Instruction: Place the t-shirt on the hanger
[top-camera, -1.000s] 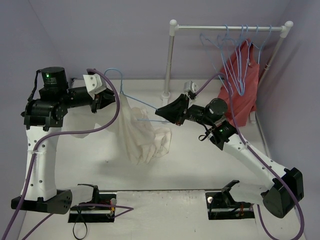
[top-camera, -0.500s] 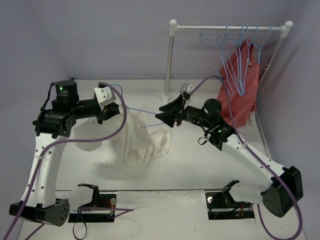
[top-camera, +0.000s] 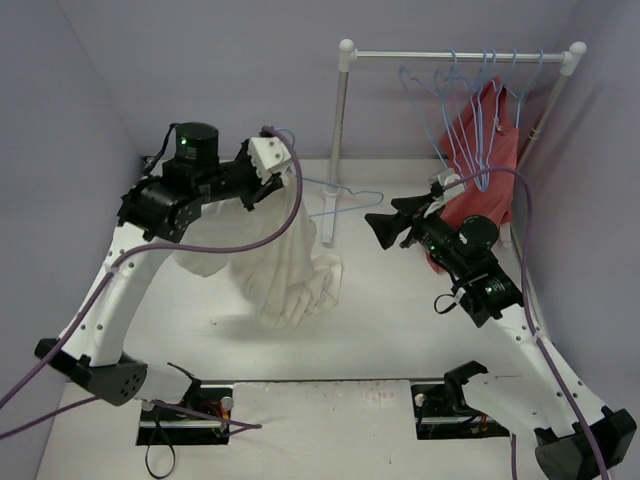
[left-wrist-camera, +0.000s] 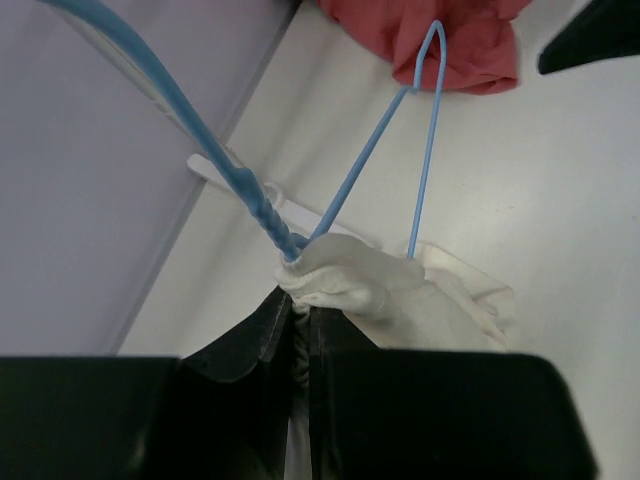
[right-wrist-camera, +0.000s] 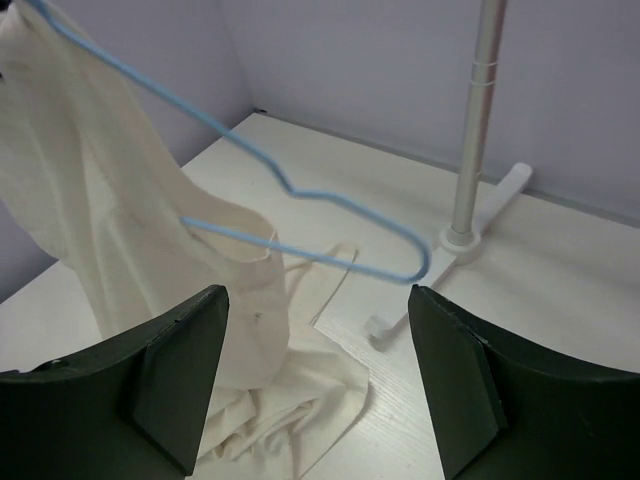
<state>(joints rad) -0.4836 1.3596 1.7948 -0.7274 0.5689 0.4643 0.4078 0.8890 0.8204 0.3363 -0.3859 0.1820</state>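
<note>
The job looks about half done. The left claw (left-wrist-camera: 300, 312), raised off the bench (top-camera: 400, 330), is pressed together on a bunch of the t-shirt (top-camera: 285, 260) at the neck of the hanger (top-camera: 340, 195). One shoulder of the wire seems to be inside the cloth, while the other sticks out bare to the right. The right claw (top-camera: 377, 227) stands spread and empty, apart from that bare end. What probably remains is drawing the cloth over the bare shoulder. The left wrist view shows the pinch. The right wrist view shows the lower wire vanishing into the fabric, and the top view shows the hem pooled on the bench.
</note>
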